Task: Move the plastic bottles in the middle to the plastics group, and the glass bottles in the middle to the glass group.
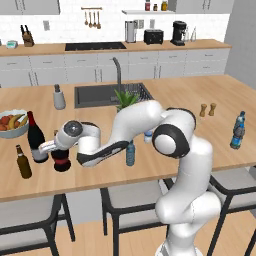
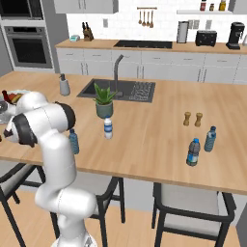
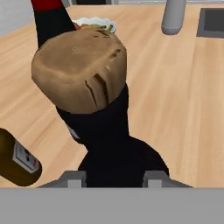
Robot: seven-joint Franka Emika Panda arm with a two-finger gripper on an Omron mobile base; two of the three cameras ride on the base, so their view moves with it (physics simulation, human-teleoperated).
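on the wooden island counter point(image 1: 200, 95), going left to right in the left base view: a bowl of fruit point(image 1: 12, 124) sits at the far left edge, with the small brown beer bottle point(image 1: 22, 162) at its five o'clock near the counter's front. the tall dark wine bottle point(image 1: 35, 137) stands upright just beside the beer bottle, at its two o'clock. touching distance to the wine bottle's right stands the squat dark bottle point(image 1: 61, 159) with its red label, upright on the counter. the gripper point(image 1: 50, 146) sits over this bottle's neck; in the hand view its finger tips point(image 3: 74, 178) flank the dark body below a tan cork top point(image 3: 81, 70), so the jaws look clenched around the squat dark bottle point(image 3: 113, 153).

further right, a bluish water bottle point(image 1: 130, 153) stands near the front edge, and a white-labelled water bottle point(image 2: 108, 128) stands at its one o'clock, in front of a potted plant point(image 2: 104, 101). salt and pepper shakers point(image 1: 207, 109) come next. at the far right stands the blue-labelled bottle point(image 1: 238, 130).
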